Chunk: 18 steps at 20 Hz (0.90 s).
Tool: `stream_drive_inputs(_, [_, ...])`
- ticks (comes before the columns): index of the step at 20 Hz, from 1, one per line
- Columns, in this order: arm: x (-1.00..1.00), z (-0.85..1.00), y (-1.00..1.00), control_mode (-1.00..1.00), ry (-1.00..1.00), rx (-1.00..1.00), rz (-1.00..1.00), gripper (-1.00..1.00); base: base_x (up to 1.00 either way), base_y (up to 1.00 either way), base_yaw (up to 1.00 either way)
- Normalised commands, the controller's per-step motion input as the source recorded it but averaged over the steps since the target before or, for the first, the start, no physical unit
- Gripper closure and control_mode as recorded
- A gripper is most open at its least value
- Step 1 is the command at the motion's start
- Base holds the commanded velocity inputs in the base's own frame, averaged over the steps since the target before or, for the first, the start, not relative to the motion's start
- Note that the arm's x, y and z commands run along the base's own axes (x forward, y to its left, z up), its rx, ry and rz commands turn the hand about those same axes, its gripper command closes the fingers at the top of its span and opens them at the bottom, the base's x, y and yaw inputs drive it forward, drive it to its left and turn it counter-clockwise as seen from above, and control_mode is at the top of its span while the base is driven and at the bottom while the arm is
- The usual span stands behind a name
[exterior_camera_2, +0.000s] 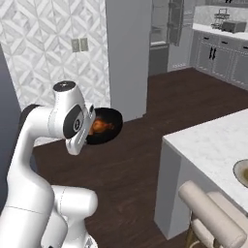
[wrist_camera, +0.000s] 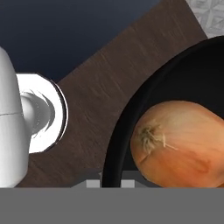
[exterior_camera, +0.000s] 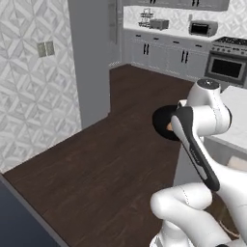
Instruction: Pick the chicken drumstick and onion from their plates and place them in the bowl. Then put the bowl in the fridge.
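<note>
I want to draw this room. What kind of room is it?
A kitchen, it looks like. There is an oven, a microwave on the far counter, and grey cabinets under it.

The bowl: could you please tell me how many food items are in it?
2: the onion fills the hand view; the chicken drumstick shows in the bowl in the right base view. More may be hidden.

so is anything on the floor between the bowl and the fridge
Nothing visible is. The gripper is shut on the rim of the black bowl, held up over bare dark wood floor, with the onion and the drumstick inside. The floor towards the tall grey fridge shows no obstacle; the counter stands off to the right.
</note>
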Motion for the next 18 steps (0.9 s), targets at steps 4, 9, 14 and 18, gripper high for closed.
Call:
stream_drive_inputs(4, [0.00, 0.00, 0.00, 1.00, 0.00, 0.00, 0.00, 1.00, 1.00, 1.00, -0.12])
stream_drive_inputs(9, [0.00, 0.00, 0.00, 1.00, 0.00, 0.00, 0.00, 1.00, 1.00, 0.95, -0.35])
stream_drive_inputs(14, [0.00, 0.00, 0.00, 1.00, 0.00, 0.00, 0.00, 1.00, 1.00, 0.87, -0.44])
stream_drive_inputs(18, [0.00, 0.00, 0.00, 1.00, 0.00, 0.00, 0.00, 1.00, 1.00, 0.87, -0.54])
